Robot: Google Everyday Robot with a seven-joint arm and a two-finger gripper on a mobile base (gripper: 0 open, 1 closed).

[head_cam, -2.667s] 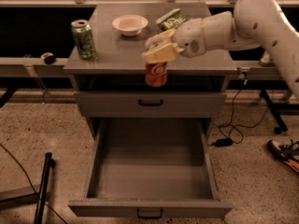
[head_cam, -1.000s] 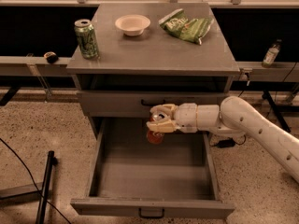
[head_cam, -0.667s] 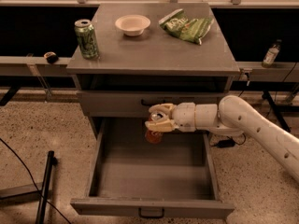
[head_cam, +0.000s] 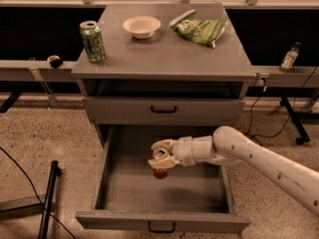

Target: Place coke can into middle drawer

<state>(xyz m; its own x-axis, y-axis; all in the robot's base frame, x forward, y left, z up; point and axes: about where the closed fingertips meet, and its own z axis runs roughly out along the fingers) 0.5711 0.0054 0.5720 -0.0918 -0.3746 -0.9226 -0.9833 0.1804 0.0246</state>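
1. A grey cabinet (head_cam: 164,59) stands on a speckled floor, its middle drawer (head_cam: 169,195) pulled open.
2. The coke can (head_cam: 160,172), red with a silver top, hangs upright above the drawer's floor, clasped by the gripper (head_cam: 160,157).
3. The gripper hides its upper half. The can's base perhaps hangs just clear of the tray.

The cream-white gripper (head_cam: 162,157), above the grey middle drawer (head_cam: 169,195), clasps the red, silver-topped coke can (head_cam: 159,173). On the grey surface (head_cam: 164,56): green soda can (head_cam: 93,42), off-white bowl (head_cam: 142,27), green-and-white bag (head_cam: 198,29).
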